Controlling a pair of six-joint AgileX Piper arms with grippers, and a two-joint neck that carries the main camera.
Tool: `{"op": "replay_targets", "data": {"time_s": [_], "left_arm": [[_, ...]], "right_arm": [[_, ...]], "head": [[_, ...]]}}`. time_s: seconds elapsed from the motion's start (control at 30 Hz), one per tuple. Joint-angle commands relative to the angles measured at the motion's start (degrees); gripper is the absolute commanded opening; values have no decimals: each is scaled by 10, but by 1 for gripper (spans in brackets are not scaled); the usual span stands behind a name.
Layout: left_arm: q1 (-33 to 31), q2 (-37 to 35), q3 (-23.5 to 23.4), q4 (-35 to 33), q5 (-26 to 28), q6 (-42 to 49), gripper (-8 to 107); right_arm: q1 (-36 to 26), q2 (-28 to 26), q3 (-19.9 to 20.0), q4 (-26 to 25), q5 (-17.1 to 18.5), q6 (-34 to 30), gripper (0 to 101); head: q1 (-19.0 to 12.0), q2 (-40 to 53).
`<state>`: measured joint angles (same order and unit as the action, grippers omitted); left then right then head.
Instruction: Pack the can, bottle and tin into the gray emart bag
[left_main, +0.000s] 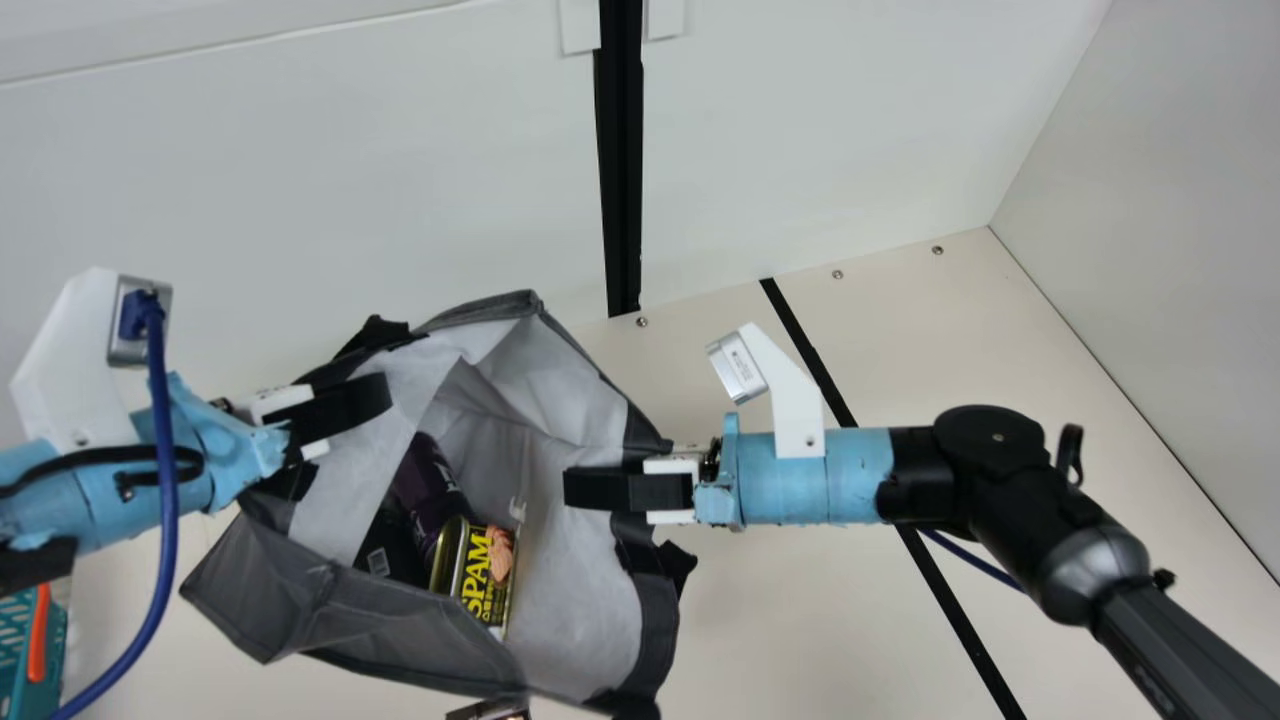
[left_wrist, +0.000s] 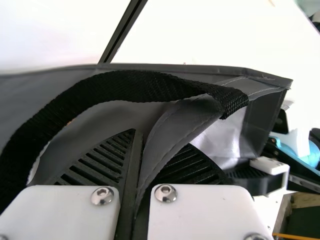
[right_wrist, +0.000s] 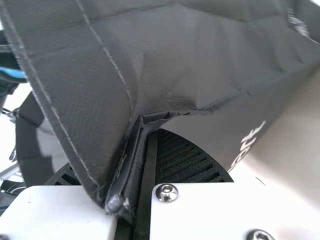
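At the main view's left edge is one teal basket (left_main: 18, 650), with one orange piece (left_main: 39, 632) on it. There are two arms. The left arm (left_main: 90, 500), wrapped in light blue at the wrist, comes in from that edge and lies almost level, rising slightly toward its tips. Its left gripper (left_main: 350, 403) is clamped on the near-left rim of the one gray emart bag (left_main: 390, 620), and in the left wrist view a fold of the fabric runs between its ribbed fingers (left_wrist: 107, 157), one black strap (left_wrist: 135, 85) looping past them.

Inside the open bag are three things: one dark purple container (left_main: 430, 485), one black item (left_main: 385, 560) beside it, and one yellow-labelled tin (left_main: 485, 575) to the right, tilted. Which of the first two is the can and which the bottle cannot be told.

Further right, the right gripper (left_main: 590, 489) points left, facing the other across the bag's mouth, its fingers pinched together on the right rim. The right arm (left_main: 830, 475) climbs from the lower right corner, bends at its black joint (left_main: 990, 440), then runs level. Three screws (left_main: 837, 274) dot the table's (left_main: 1000, 330) far edge.
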<state>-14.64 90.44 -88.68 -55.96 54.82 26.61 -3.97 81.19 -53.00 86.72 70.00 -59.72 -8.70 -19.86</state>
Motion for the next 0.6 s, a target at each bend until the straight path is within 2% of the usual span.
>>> {"op": "replay_targets", "data": {"time_s": [0.0, 0.57], "left_arm": [[-2, -12, 4, -2, 3, 4, 10], [-11, -57, -48, 19, 42, -13, 10]], "right_arm": [[-1, -25, 1, 3, -1, 10, 0], [-28, -175, 2, -12, -1, 104, 0]], "head": [[-13, -1], [-13, -1]]}}
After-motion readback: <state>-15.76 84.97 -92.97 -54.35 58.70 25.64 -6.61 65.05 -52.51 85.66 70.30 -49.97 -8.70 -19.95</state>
